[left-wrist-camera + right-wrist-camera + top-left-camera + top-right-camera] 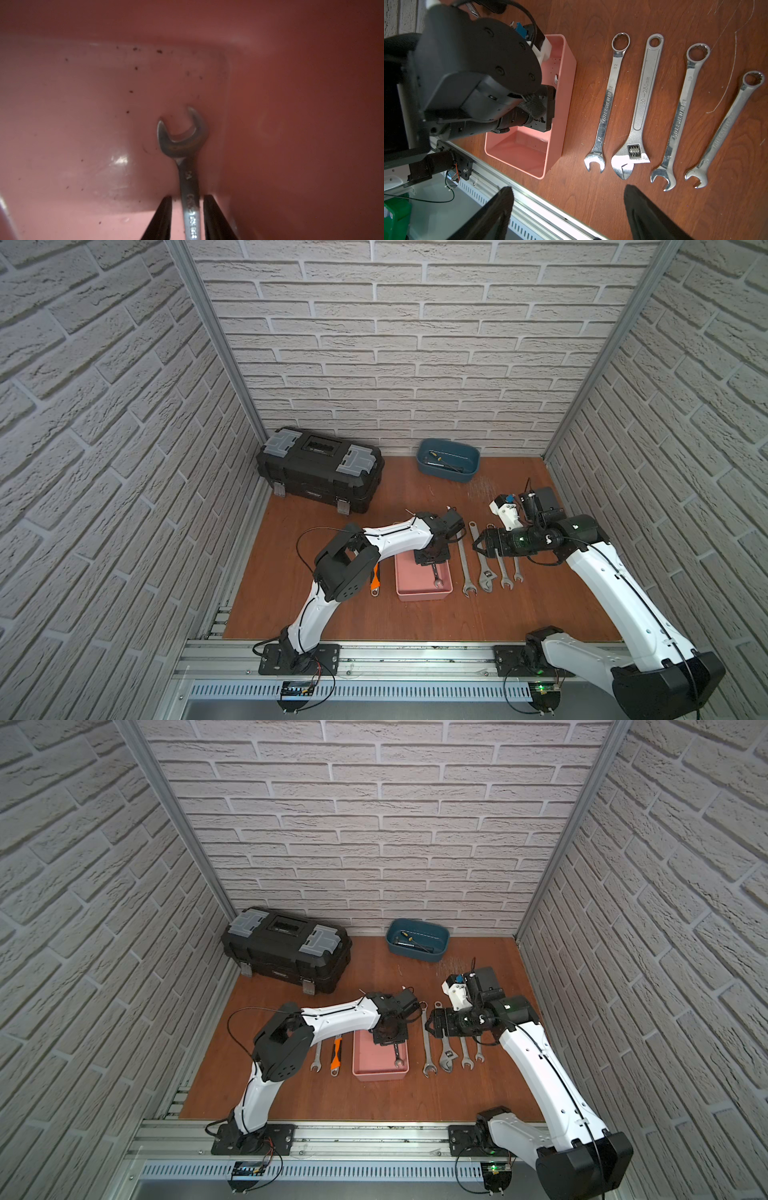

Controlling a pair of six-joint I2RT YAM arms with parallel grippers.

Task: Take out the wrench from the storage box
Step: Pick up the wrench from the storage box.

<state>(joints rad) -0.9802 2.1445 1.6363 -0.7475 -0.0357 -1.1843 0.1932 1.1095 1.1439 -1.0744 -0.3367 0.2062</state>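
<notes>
Left wrist: jaws straddle wrench in storage box.

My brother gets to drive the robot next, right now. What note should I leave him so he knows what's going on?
Left pincer: open, down inside the pink storage box, straddling the shank of the wrench, not clamped yet.
Right pincer: open, empty, hovering over the row of four wrenches on the wooden table.
Wrench: flat on the box floor, near one side wall.
Done: left pincer lined up on the wrench.
Left: squeeze, lift it out, set it on the table.
</notes>
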